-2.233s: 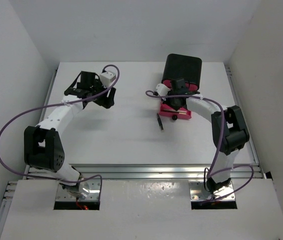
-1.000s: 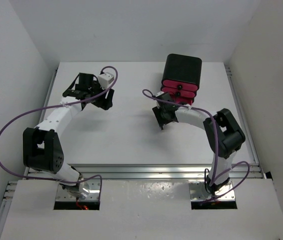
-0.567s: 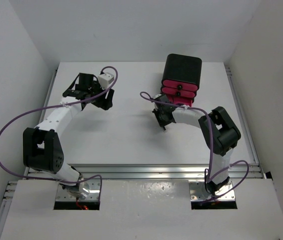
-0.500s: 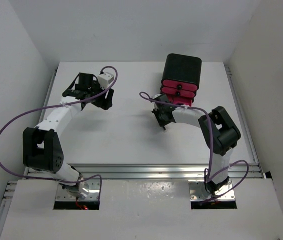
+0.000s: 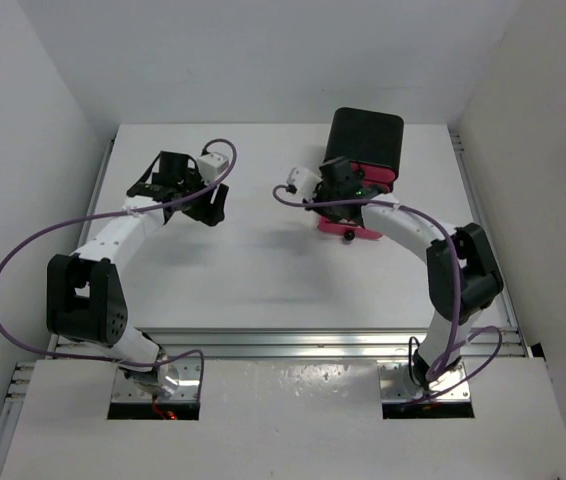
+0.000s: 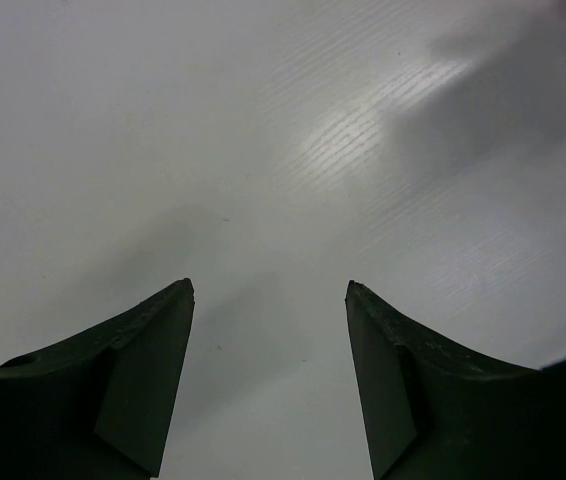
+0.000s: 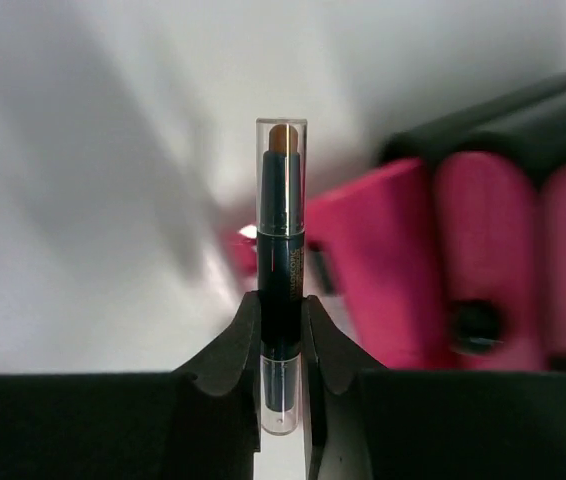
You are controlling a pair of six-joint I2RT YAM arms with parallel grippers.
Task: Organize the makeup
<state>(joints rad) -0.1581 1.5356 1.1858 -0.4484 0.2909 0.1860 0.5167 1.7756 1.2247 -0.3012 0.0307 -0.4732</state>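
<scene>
**Stick lifted off the table in the right claw**

The thin dark stick, clear-capped with a brownish tip, is held upright in the middle of the right wrist view. It is clamped near its lower end between the closed fingers of the right gripper. Two seconds earlier it was seen lying on the white table at mid-frame of the top view, and half a second ago the claw was lowered over it. That spot is now bare, and the right arm is seen raised. Its wrist is placed just in front of the black box, whose pink drawers are blurred behind the stick.

The left gripper is kept in the upper left of the top view as before, pointed down over the bare table. Its fingers are spread apart with nothing between them, and its elbow is folded at the left edge.
</scene>
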